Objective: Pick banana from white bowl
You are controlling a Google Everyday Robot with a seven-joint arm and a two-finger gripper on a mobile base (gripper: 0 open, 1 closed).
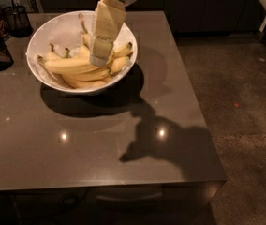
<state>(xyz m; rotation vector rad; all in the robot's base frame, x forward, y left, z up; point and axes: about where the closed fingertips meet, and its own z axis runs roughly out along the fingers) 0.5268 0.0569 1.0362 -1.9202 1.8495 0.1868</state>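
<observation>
A glossy grey-brown tabletop [91,153] is seen in a dim room. The long, pale yellow, gently curved banana [72,65] lies unlifted on the pile in the wide, deep, glossy white bowl [58,32]. The cream-coloured gripper [99,59] is poised at the pile, just beside that banana; it is open. Grasp and lift are judged undone. The approach is hemmed by the bowl's rim; open table is left in front and to the right.
</observation>
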